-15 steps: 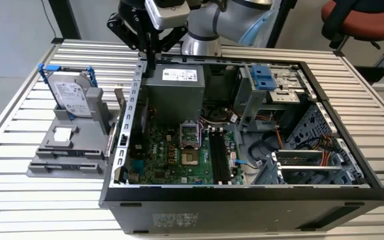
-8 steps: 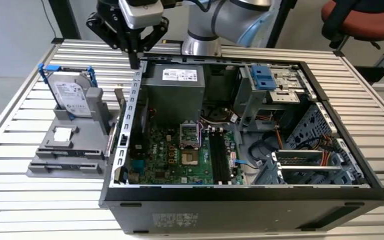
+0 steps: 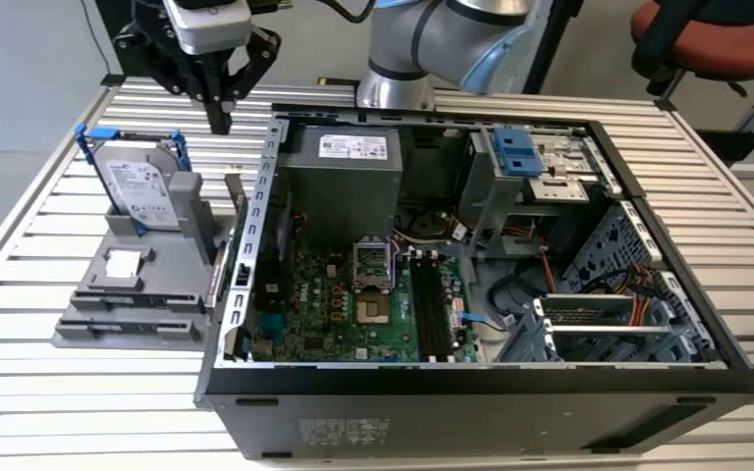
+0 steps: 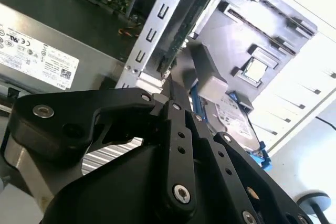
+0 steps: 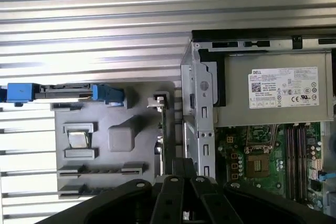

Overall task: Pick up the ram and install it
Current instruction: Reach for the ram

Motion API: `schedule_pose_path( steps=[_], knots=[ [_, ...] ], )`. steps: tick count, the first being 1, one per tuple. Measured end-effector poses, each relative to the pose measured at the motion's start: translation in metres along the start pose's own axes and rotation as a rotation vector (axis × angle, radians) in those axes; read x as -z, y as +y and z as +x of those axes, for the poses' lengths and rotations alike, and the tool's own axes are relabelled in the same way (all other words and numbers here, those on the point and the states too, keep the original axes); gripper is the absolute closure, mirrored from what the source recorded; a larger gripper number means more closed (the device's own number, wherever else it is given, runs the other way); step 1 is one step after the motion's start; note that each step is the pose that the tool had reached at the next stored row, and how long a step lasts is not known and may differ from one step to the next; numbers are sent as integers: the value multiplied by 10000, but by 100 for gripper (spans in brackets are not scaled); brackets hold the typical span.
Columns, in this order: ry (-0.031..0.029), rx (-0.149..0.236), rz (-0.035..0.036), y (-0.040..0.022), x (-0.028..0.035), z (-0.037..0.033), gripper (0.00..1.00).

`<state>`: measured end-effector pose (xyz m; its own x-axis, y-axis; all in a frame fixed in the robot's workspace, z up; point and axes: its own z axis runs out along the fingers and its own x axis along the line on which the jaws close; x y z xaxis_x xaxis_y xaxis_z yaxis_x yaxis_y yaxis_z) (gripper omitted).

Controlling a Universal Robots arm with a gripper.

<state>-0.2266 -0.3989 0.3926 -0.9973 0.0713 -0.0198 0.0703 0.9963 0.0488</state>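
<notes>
1. The computer case (image 3: 482, 388) lies open on the desk (image 3: 36, 392).
2. Outside the case, just beside its wall on the exterior view's left, a holder (image 3: 129, 319) sits on the desk.
3. A hard drive (image 3: 138, 186) stands upright in the holder's far end, apart from the case wall.
4. The ram (image 5: 164, 129) sits in the holder, in the two long slots at its near end.
5. The pincer (image 3: 221, 123) hangs outside the case, above the holder and near the case wall.
6. Inside the case, the power supply (image 3: 345, 167) sits at the far end. The motherboard (image 3: 338, 304) lies on the case floor in front of it and carries the memory slots (image 3: 432, 304).
</notes>
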Motion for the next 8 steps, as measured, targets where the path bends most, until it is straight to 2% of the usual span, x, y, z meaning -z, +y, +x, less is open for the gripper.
schedule_pose_path(
  steps=[8],
  knots=[
    [0,1,0,-26,8,362,100]
  ],
)
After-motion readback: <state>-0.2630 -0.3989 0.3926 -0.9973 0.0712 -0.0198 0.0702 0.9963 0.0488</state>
